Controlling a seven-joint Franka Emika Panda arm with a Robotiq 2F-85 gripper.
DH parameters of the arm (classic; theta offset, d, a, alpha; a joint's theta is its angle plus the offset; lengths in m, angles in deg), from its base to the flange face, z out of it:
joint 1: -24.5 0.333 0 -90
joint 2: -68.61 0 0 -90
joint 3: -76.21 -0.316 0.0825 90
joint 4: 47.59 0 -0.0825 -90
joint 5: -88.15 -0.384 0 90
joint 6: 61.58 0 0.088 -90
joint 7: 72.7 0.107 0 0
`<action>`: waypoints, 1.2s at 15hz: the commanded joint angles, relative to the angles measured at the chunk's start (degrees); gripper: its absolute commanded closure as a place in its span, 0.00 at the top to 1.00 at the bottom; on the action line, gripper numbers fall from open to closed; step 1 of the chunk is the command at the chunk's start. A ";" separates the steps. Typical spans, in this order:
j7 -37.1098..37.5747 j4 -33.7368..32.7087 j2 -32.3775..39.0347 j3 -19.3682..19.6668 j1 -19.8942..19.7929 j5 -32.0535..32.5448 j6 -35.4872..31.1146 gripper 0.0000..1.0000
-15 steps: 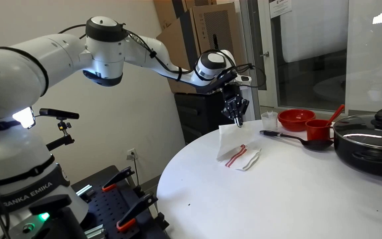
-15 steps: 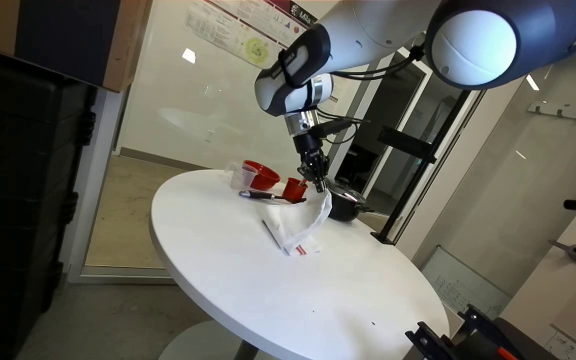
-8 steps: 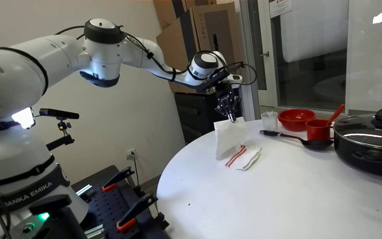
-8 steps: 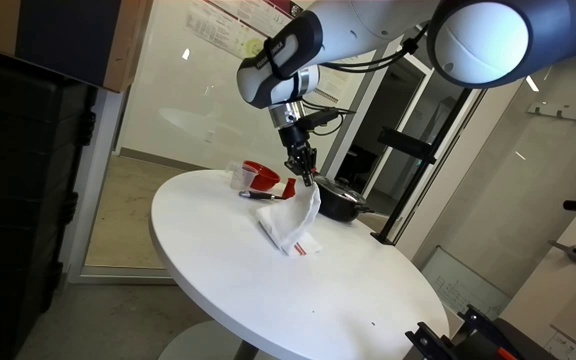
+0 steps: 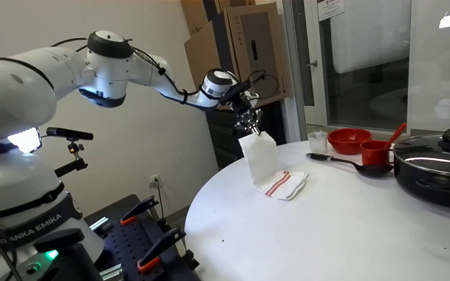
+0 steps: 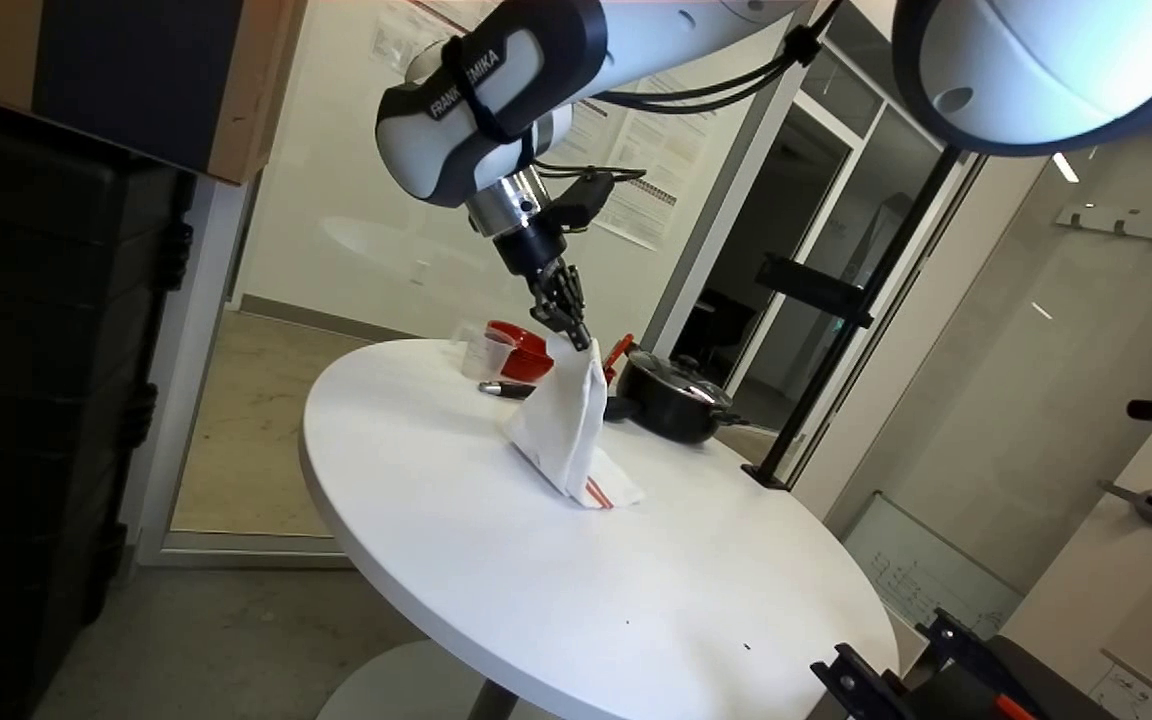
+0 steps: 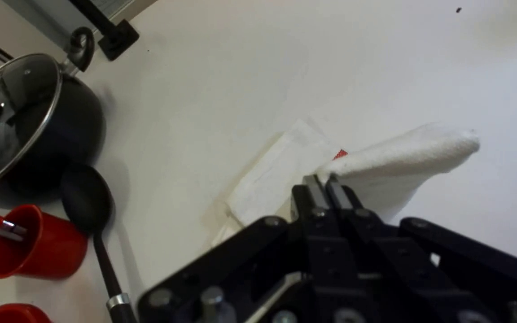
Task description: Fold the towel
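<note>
The white towel with red stripes is partly raised off the table. Its lower, striped part lies flat, while the other part stands up as a steep flap hanging from my gripper. In an exterior view the towel forms a tent-like peak under the fingertips. In the wrist view my gripper is shut on the towel's upper edge, and the towel spreads to the right of the fingers. A small red patch of stripe shows there; the rest of the stripes are hidden by the flap.
On the white round table stand a black lidded pot, a red cup, red bowls and a clear cup. A black spoon lies between towel and pot. Cardboard boxes stand behind the arm.
My gripper, still holding the towel, has moved up and back toward the robot's base. The flap has risen a little, showing more of the striped part on the table.
</note>
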 commanded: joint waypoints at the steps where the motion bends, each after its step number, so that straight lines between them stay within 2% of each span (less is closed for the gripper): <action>1: -12.06 -0.16 0.82 -0.57 -2.06 2.38 -0.98 0.01; 3: -18.66 -1.32 0.63 -1.11 -4.23 1.93 -1.07 0.01; 4: -13.03 -0.35 -0.21 0.24 -1.96 0.55 -0.73 0.04; 6: -16.69 -0.64 -0.22 0.08 -3.46 0.52 -0.86 0.04; 9: -17.79 -0.79 -0.21 -0.14 -3.88 0.48 -0.92 0.01; 12: -25.82 1.33 1.57 -1.53 -3.84 0.95 -5.06 0.01; 17: -42.36 1.57 1.15 -2.14 -7.17 1.81 -12.29 0.01; 18: -36.50 0.50 -0.02 -1.06 -5.58 0.59 -9.51 0.04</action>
